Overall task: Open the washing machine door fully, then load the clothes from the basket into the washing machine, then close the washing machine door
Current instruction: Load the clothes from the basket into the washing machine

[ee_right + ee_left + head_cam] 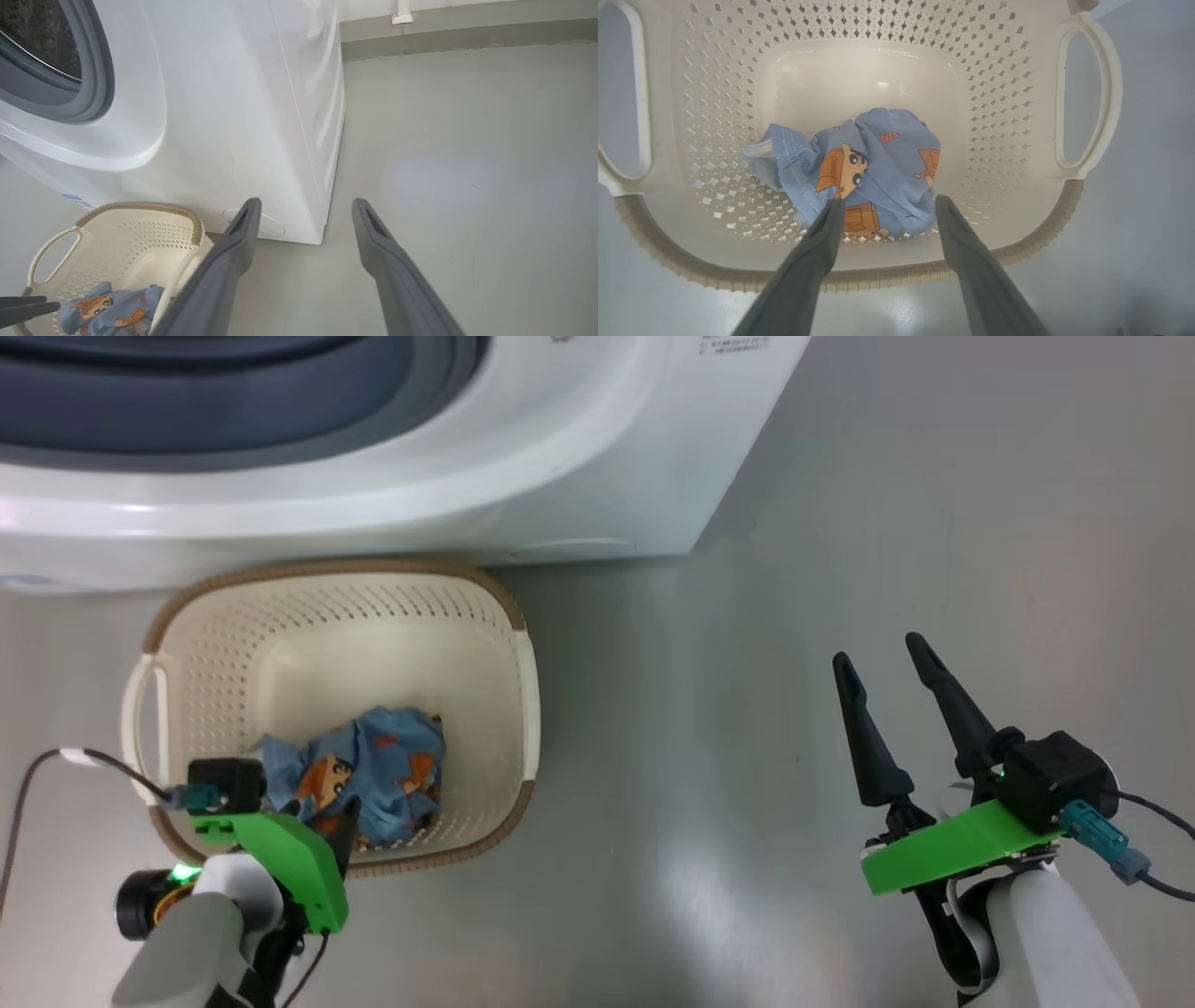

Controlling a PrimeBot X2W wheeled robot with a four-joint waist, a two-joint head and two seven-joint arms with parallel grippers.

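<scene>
One white washing machine (pixel 560 476) stands on the grey floor (pixel 840 569), its grey gasket (pixel 100 70) and steel drum (pixel 42 37) uncovered, so the opening step looks done and loading is in hand. One cream perforated basket (pixel 327 569) sits just in front of it, holding one bunched heap of light-blue printed clothes (pixel 373 775) at its near end; how many garments it contains I cannot tell. Of the two end effectors, the left end effector (pixel 889 203) hangs over the heap, fingers spread either side. The right end effector (pixel 879 650) is also spread and empty, over bare floor well apart from the basket. Next the left probably needs to sink and pinch the cloth.
</scene>
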